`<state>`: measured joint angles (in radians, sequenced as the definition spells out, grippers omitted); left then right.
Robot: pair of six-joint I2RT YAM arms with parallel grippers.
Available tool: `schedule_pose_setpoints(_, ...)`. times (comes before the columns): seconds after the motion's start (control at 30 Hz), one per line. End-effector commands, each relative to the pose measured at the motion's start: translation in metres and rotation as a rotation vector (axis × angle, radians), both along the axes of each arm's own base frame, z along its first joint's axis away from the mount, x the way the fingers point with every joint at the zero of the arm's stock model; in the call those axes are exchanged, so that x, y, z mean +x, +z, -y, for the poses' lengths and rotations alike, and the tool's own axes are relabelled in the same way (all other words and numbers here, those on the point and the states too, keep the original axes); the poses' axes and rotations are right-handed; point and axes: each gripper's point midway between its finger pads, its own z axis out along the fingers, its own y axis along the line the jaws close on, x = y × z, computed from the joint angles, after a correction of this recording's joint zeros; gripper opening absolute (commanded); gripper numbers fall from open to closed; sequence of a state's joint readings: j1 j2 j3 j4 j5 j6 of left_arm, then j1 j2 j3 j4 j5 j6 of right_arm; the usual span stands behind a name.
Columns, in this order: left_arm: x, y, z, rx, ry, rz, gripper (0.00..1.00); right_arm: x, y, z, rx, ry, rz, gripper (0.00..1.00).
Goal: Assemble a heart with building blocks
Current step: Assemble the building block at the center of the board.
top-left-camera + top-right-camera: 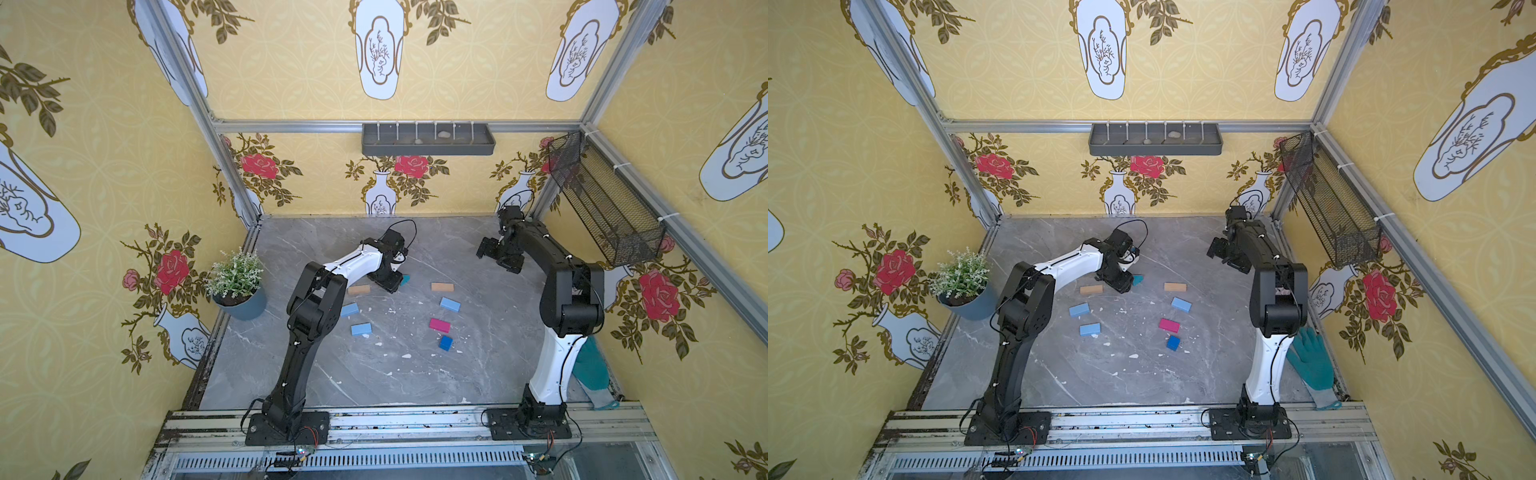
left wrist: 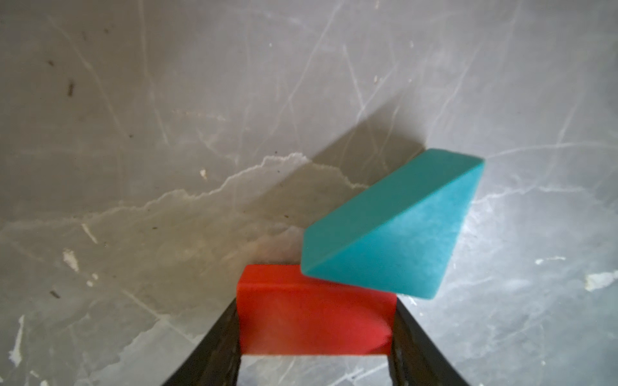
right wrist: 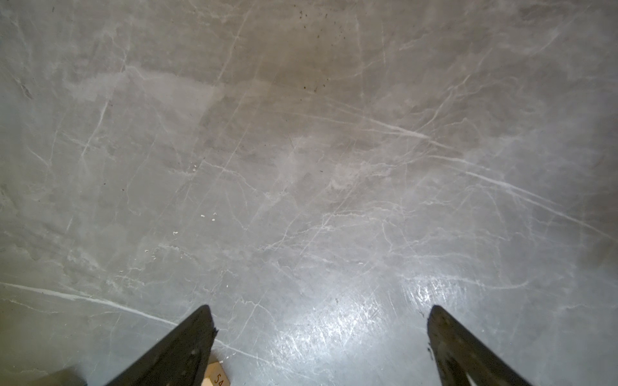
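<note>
Red block (image 2: 314, 327) inside left end effector (image 2: 316, 305)

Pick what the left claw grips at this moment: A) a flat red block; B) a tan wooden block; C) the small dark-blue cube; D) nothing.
A: the left wrist view shows the flat red block clamped in the left claw, next to the teal triangular block.
</note>
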<state>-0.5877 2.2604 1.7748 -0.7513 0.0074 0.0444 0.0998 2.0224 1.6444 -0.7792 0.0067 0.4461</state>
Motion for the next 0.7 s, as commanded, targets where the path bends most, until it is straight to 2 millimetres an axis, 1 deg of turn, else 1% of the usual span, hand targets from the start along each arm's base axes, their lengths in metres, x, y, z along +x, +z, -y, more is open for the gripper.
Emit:
schedule_pose_setpoints(0.0, -0.0032, -0.0059, 0.0024, 0.002, -0.017, -0.015, 0.45, 0.0032, 0.0044, -0.0014, 0.012, -0.007, 0.022, 0.99)
schedule_pose_setpoints(0.3, -0.0003, -0.0085, 0.0025, 0.013, -0.025, -0.007, 0.45, 0.0004, 0.0029, -0.0022, 0.020, -0.013, 0.016, 0.99)
schedule_pose_setpoints(0.43, -0.0012, -0.0102, 0.0023, 0.016, -0.029, -0.009, 0.49, -0.0008, 0.0021, -0.0024, 0.021, -0.014, 0.012, 0.99)
schedule_pose_setpoints(0.53, -0.0012, -0.0109, 0.0014, 0.020, -0.030, -0.007, 0.57, -0.0006, 0.0028, -0.0029, 0.025, -0.015, 0.014, 0.99)
schedule_pose_setpoints(0.6, -0.0011, -0.0110, 0.0014, 0.020, -0.032, -0.005, 0.69, -0.0010, 0.0018, -0.0030, 0.027, -0.016, 0.011, 0.99)
schedule_pose_setpoints(0.67, -0.0011, -0.0107, 0.0011, 0.020, -0.033, -0.002, 0.75, -0.0011, 0.0019, -0.0039, 0.027, -0.016, 0.011, 0.99)
